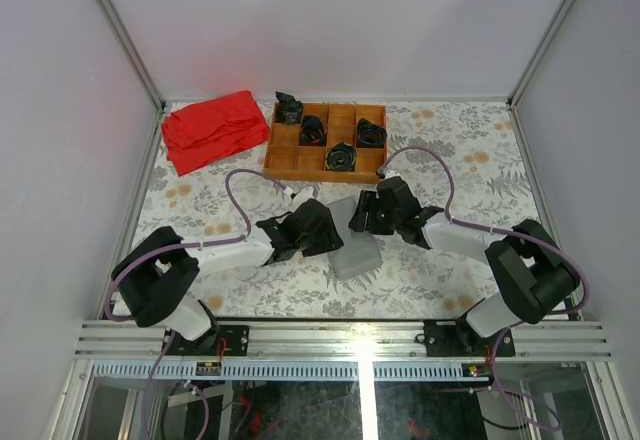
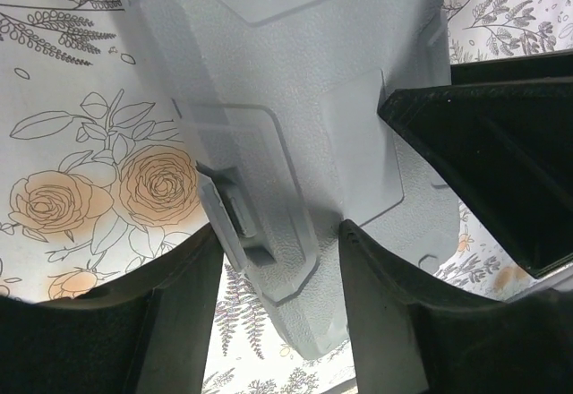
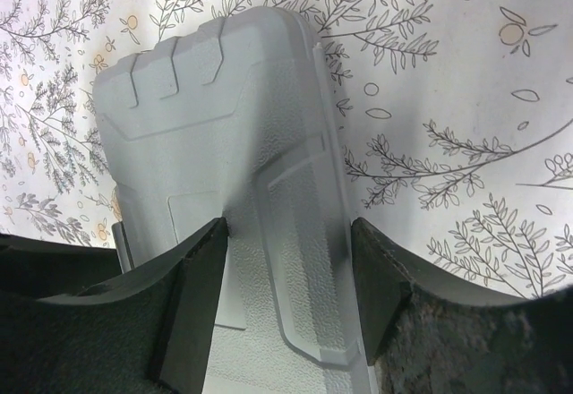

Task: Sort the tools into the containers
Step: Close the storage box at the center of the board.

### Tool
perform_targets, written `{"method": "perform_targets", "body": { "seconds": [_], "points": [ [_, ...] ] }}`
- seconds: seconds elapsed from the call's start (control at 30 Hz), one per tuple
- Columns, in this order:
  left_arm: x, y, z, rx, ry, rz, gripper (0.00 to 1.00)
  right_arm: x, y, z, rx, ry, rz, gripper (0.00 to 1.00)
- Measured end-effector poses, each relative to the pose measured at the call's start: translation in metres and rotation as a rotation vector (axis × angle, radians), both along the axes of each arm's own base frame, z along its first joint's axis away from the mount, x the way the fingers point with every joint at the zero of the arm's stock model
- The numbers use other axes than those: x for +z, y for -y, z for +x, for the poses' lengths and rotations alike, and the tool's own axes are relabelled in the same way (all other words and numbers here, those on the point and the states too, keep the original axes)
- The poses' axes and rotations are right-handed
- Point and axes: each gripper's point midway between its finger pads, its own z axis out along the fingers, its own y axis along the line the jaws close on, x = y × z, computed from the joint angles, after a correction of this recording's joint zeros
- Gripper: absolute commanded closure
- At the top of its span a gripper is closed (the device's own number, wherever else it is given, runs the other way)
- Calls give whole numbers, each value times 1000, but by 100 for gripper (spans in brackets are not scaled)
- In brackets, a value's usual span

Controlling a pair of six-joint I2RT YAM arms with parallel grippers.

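Grey tool case (image 1: 355,252), lid closed, mid-table, long axis running near edge to far edge. Left gripper (image 2: 279,226) flanks its left side and right gripper (image 3: 288,224) its right, equally near. Both have jaws part-spread astride it; whether they pinch it cannot be told.

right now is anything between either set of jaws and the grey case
Nothing visible. Both arms' jaws straddle the closed grey case, one set from each side, and nothing else shows in the gaps. Whether they grip it cannot be told.
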Motion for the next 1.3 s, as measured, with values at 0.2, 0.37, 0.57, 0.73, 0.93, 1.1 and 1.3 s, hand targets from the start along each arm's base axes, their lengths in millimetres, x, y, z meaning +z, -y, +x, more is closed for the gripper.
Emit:
{"method": "perform_targets", "body": {
  "seconds": [0.2, 0.37, 0.57, 0.73, 0.93, 1.1, 1.3],
  "points": [
    [0, 0, 1, -43, 9, 4, 44, 1, 8, -11, -26, 23, 40, 43],
    [-1, 2, 1, -67, 15, 3, 43, 1, 13, -26, -42, 11, 69, 42],
    [0, 3, 1, -71, 19, 0, 41, 3, 18, -40, -33, -11, 52, 37],
    [1, -4, 4, -62, 40, 32, 38, 2, 18, -53, 3, -33, 32, 36],
    [1, -10, 5, -55, 46, 61, 37, 2, 15, -59, 28, -48, 36, 35],
    [2, -12, 5, -48, 43, 77, 38, 2, 14, -62, 38, -54, 39, 35],
    [2, -13, 6, -45, 41, 83, 42, 1, 11, -64, 53, -66, 48, 35]
  ]
}}
